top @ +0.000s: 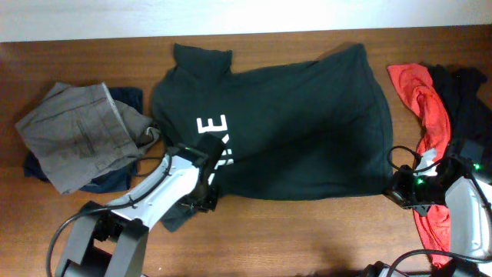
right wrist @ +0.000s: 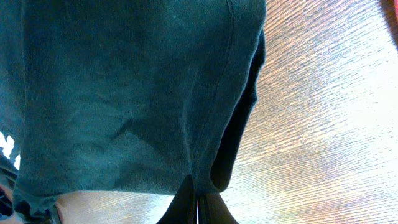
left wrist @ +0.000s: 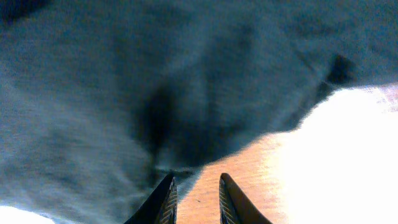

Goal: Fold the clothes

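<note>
Well, 1 tee (top: 307, 123), 1 trousers (top: 77, 138), 1 red top (top: 427, 104), maybe blk top (top: 469, 100).

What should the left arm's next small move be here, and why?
Probably ease the left gripper forward onto the near hem of the dark green T-shirt and close. Its jaws stand slightly apart over bare table, the cloth edge just ahead, while the right gripper is shut on the hem's other corner.

text: white letters (top: 214, 126) "KE", rest hidden | on: dark T-shirt (top: 300, 123)
</note>
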You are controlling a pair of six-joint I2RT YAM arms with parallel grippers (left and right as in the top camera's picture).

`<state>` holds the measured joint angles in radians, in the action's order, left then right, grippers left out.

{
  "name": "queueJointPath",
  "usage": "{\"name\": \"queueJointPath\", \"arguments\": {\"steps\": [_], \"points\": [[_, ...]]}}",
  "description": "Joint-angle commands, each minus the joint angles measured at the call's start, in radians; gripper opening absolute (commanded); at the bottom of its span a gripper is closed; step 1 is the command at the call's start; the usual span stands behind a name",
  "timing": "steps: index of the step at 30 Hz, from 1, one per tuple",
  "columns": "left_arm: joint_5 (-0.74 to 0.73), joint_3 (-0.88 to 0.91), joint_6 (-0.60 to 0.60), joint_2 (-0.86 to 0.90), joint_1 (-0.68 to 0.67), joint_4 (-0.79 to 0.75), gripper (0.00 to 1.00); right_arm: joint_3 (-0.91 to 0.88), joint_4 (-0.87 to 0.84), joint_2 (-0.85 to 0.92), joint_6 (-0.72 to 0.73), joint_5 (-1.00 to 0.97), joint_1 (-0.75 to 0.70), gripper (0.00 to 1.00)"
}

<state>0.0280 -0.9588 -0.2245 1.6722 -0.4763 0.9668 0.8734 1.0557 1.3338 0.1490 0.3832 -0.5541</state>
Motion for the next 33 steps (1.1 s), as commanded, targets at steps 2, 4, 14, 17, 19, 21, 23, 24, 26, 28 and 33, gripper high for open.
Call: {"name": "queueJointPath", "arguments": {"steps": [2,4,14,17,19,21,23,24,26,28,33], "points": [[0.020,-0.002,0.032,0.009,-0.083,0.003,0.25,0.025,0.003,-0.014,-0.014,0.010,-0.003,0.04],[0.043,-0.003,0.031,0.009,-0.100,0.003,0.28,0.025,0.003,-0.014,-0.014,0.010,-0.003,0.04],[0.229,-0.003,0.013,0.009,-0.104,-0.002,0.28,0.025,0.003,-0.014,-0.014,0.010,-0.003,0.04],[0.249,-0.003,0.013,0.009,-0.104,-0.027,0.29,0.025,0.003,-0.014,-0.015,0.010,-0.003,0.04],[0.249,-0.003,0.013,0.013,-0.104,-0.044,0.29,0.025,0.003,-0.014,-0.015,0.010,-0.003,0.04],[0.245,-0.003,0.013,0.023,-0.104,-0.056,0.30,0.025,0.003,-0.014,-0.014,0.010,-0.003,0.04],[0.245,-0.003,0.013,0.040,-0.104,-0.062,0.29,0.025,0.003,-0.014,-0.015,0.010,-0.003,0.04],[0.241,-0.003,0.014,0.053,-0.104,-0.063,0.29,0.025,0.003,-0.014,-0.015,0.010,-0.003,0.04],[0.224,-0.003,0.018,0.082,-0.104,-0.066,0.29,0.025,0.003,-0.014,-0.015,0.009,-0.003,0.04],[0.219,-0.003,0.017,0.103,-0.104,-0.063,0.26,0.025,0.003,-0.014,-0.015,0.009,-0.003,0.04],[0.220,-0.008,0.017,0.107,-0.104,-0.054,0.10,0.025,0.002,-0.014,-0.015,0.009,-0.003,0.04]]}}
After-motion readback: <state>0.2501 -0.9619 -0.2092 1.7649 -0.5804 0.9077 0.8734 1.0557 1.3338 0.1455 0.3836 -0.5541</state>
